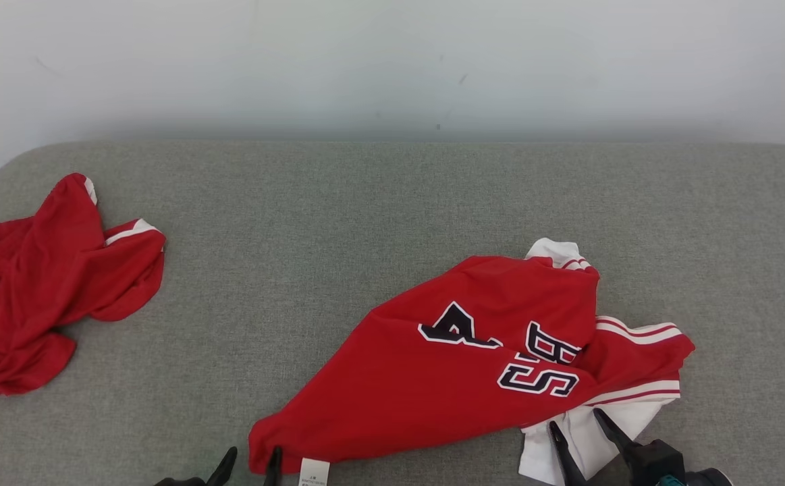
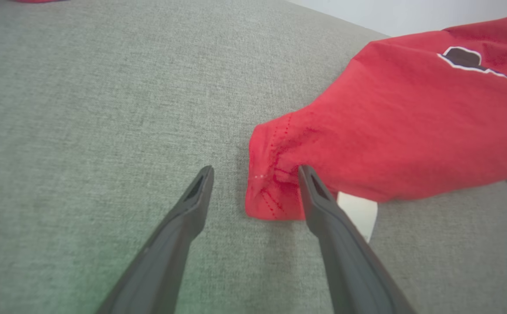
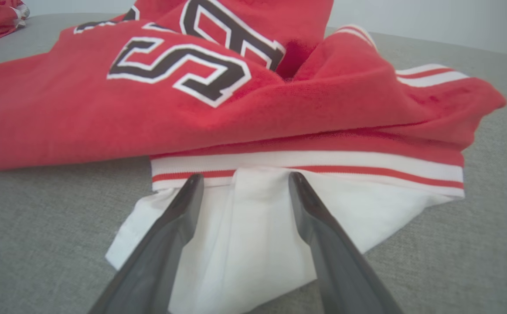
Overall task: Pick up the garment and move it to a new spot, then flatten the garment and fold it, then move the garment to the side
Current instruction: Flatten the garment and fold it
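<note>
Red jersey with black lettering and white trim, crumpled on the grey fabric-covered table, long axis 8 to 2 o'clock. Left gripper, jaws open, straddles its 8 o'clock hem corner; right gripper, jaws open, straddles its white panel at 4 o'clock.

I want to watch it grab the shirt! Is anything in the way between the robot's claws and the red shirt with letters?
No, nothing visible is in the way. The left gripper is open right at a corner of the lettered red shirt, and the right gripper is open over its white part.
</note>
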You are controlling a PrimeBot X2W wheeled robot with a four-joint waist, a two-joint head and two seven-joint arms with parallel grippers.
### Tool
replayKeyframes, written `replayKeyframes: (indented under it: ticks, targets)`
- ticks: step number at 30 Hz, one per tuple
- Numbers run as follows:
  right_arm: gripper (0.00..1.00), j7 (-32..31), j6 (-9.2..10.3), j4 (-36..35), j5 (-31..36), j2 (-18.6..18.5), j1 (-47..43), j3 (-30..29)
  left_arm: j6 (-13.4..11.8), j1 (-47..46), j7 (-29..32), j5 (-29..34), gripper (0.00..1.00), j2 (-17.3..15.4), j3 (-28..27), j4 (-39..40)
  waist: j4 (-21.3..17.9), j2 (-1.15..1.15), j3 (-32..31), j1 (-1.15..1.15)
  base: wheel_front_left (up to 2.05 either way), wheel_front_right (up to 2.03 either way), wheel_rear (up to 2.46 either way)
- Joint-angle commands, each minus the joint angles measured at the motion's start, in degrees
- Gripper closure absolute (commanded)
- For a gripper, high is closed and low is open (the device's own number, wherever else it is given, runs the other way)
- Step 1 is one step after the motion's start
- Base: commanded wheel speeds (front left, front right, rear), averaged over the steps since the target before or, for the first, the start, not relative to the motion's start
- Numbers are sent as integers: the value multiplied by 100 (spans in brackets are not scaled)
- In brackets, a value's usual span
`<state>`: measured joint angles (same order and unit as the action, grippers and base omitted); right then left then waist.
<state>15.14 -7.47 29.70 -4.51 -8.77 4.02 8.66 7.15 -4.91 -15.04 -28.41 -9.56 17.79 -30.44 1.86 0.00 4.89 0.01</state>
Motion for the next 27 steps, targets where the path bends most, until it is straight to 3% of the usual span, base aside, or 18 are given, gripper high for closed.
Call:
replayKeyframes:
  ticks: [1,9,10,11,12,18,22,27]
  targets:
    - [0,3,-6,65,14,-33,60,50,34,-97,-17,-66,0,-35,30,-65,-7,0,20,-1,0,0,0]
    - [0,3,-6,404,88,-122,339,174,30,-406,84,-303,3,-66,422,-426,18,0,65,-1,0,0,0]
    - [0,3,-6,439,104,-114,359,158,31,-437,81,-399,51,-58,472,-468,23,0,63,-1,0,0,0]
    - [19,3,-6,483,112,-115,391,125,31,-474,82,-489,77,-56,522,-514,28,0,62,-1,0,0,0]
    - [100,3,-6,562,132,-119,416,107,32,-500,81,-581,100,-52,581,-554,31,0,57,-1,0,0,0]
    - [100,3,-6,459,84,-24,311,-138,33,-553,29,-946,100,-79,872,-709,60,0,-60,-1,0,0,0]
    - [100,3,-6,-382,-190,102,-387,-604,33,-342,-14,-1076,100,-175,907,-522,73,0,-243,-1,0,0,0]
    - [100,3,-6,-1389,-461,274,-1167,-1067,30,55,-14,-928,100,-221,516,172,3,0,-295,-1,0,0,0]
